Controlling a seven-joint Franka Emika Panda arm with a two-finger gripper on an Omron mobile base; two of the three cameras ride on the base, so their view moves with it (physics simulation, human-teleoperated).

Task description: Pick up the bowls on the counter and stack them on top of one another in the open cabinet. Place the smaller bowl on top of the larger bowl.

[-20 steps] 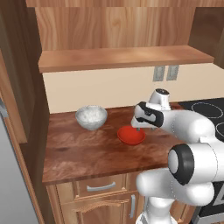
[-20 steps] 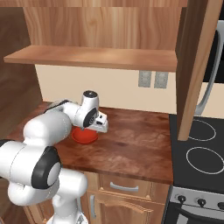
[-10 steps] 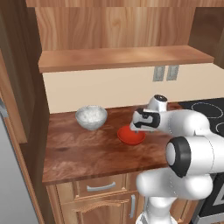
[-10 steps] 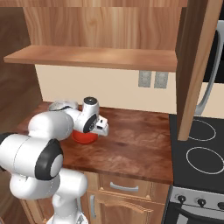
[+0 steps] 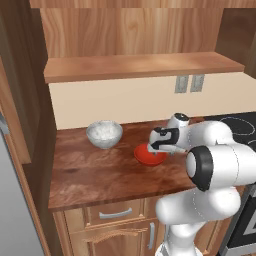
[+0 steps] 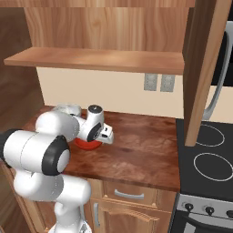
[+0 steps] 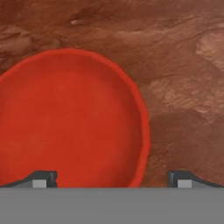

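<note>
Lowering: your gripper (image 7: 112, 177) is coming down toward the red bowl (image 7: 70, 118) on the counter (image 5: 100, 175) | fingers spread, above its rim | risk: off-centre squeeze flips it

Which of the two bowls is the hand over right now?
The shallow red bowl, mid-counter beneath the open hand. The deeper mottled grey-white bowl sits apart, further left near the wall.
</note>
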